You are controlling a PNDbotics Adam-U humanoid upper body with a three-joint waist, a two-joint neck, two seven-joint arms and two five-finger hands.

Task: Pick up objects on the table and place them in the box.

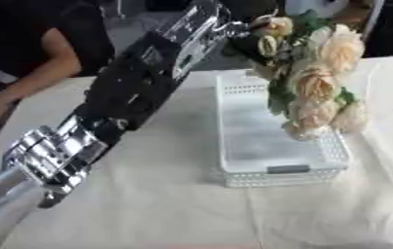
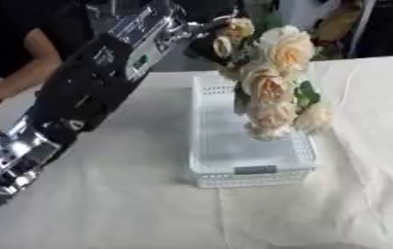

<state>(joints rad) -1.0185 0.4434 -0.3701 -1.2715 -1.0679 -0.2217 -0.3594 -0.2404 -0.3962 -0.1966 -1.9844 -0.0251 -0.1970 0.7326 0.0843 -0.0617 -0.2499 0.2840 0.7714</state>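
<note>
Left eye view: left arm [image 1: 123, 97] comes in from the lower left corner and runs diagonally up across the tabletop [image 1: 149, 204] toward the far edge. Left hand [image 1: 249, 41] is at the top, mostly hidden behind the flowers; it appears closed around the stems, but fingers can't be made out clearly. Bouquet [image 1: 315, 80] of cream/peach roses with green leaves hangs heads-down, tilted, above the far right part of the basket [image 1: 234, 181]. Lowest blooms are just over the basket's right wall; can't tell if they touch it.

Basket is white, rectangular, perforated walls, long side running from near to far, sitting right of the tabletop's centre on a white cloth. Inside looks bare apart from the flowers overhanging it. A small grey tab shows on its near wall.

Right hand doesn't show in either view.
</note>
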